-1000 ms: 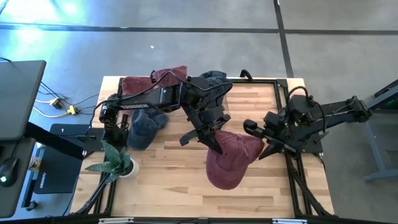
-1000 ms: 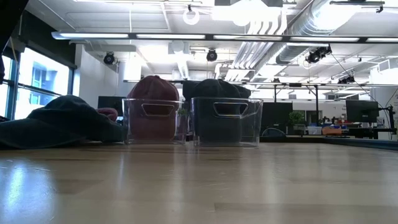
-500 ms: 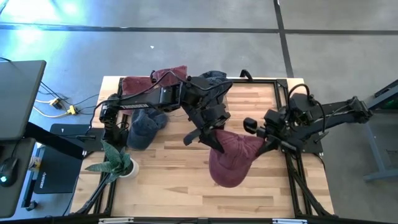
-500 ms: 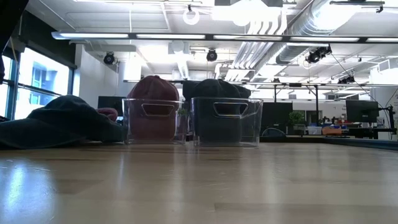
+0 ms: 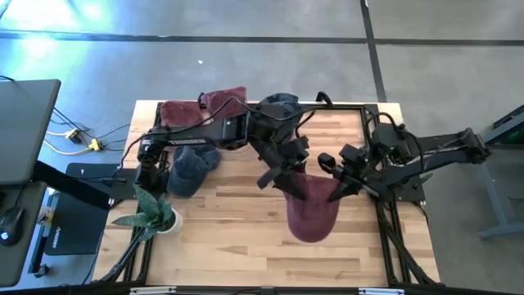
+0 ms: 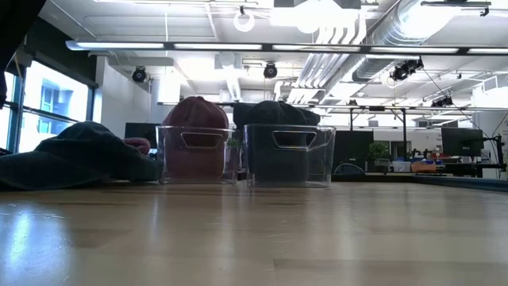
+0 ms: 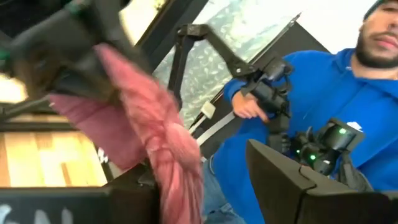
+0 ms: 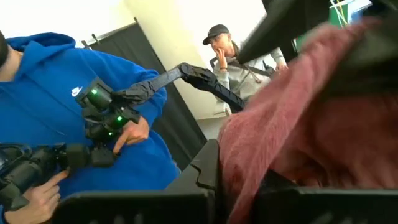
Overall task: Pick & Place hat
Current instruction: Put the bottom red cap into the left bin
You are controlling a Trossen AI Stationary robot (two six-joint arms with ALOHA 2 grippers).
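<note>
Lettering first: a small white logo sits on the chest of the blue hoodie (image 8: 43,81) worn by a person beyond the table, seen in the right wrist view, too small to read as words. No other writing can be made out.

Now the maroon hat (image 5: 312,210): it hangs over the middle of the wooden table (image 5: 229,246), caught between both arms. Right gripper (image 5: 336,190) is clamped tight on the hat's right edge, cloth bunched in its fingers. Left gripper (image 5: 288,179) sits at the hat's upper left edge, right against the fabric; its fingers are parted, not gripping.

Farther back on the left, a dark blue hat (image 5: 188,166) lies on the table near a small potted plant (image 5: 153,211). At the far edge stand two clear bins: red-hat bin (image 6: 198,154) with maroon caps, and dark-hat bin (image 6: 289,156) beside it.
</note>
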